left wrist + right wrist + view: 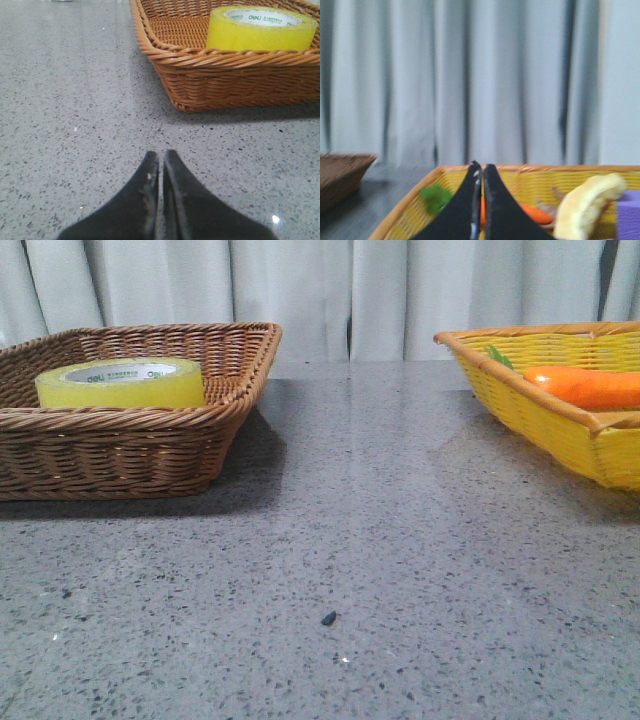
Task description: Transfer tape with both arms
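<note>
In brown basket (150,455), right side: tape (121,383). Left gripper (160,159) pressed together outside rim; right gripper (479,170) pressed together over yellow basket.

The left gripper (160,156) has two black matte fingers (134,200), broad at the base and narrowing to pointed tips. Small pale scuff marks show along their inner edges. The right gripper (479,167) has the same black, tapered fingers (506,215), with a thin pale line along the inner edge.

tape (260,29) in basket (200,75), gripper (161,159) jaws closed
</note>
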Action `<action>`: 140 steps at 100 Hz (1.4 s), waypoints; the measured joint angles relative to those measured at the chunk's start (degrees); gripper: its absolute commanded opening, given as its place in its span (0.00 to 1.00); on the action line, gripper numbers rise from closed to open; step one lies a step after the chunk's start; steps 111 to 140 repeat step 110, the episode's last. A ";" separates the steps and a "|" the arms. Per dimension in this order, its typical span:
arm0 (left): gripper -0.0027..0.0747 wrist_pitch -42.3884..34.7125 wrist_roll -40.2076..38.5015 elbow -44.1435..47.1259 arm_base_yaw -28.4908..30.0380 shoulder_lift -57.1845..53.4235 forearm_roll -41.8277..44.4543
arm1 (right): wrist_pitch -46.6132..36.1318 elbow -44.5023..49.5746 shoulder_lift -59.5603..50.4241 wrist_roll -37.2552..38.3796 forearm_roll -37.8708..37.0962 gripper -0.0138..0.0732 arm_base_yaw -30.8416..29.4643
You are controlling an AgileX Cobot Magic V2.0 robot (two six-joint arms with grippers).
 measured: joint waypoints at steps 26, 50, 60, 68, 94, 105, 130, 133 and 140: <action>0.01 0.00 0.00 0.00 0.00 0.00 0.00 | 15.79 0.00 0.00 1.99 0.59 0.07 -6.57; 0.01 0.00 0.00 0.00 0.00 0.00 0.00 | 31.96 0.00 0.00 2.11 0.37 0.07 -7.09; 0.01 0.00 0.00 0.00 0.00 0.00 0.00 | 33.65 -0.11 0.00 2.11 0.37 0.07 -7.09; 0.01 0.00 0.00 0.00 0.00 0.00 0.00 | 33.65 -0.11 0.00 2.11 0.37 0.07 -7.09; 0.01 0.00 0.00 0.00 0.00 0.00 0.00 | 33.65 -0.11 0.00 2.11 0.37 0.07 -7.09; 0.01 0.00 0.00 0.00 0.00 0.00 0.00 | 33.72 -0.11 0.00 2.11 0.37 0.07 -7.09; 0.01 0.00 0.00 0.00 0.00 0.00 0.00 | 33.72 -0.11 0.00 2.11 0.37 0.07 -7.09; 0.01 0.00 0.00 0.00 0.00 0.00 0.00 | 33.72 -0.11 0.00 2.11 0.37 0.07 -7.09; 0.01 0.00 0.00 0.00 0.00 0.00 0.00 | 33.72 -0.11 0.00 2.11 0.37 0.07 -7.09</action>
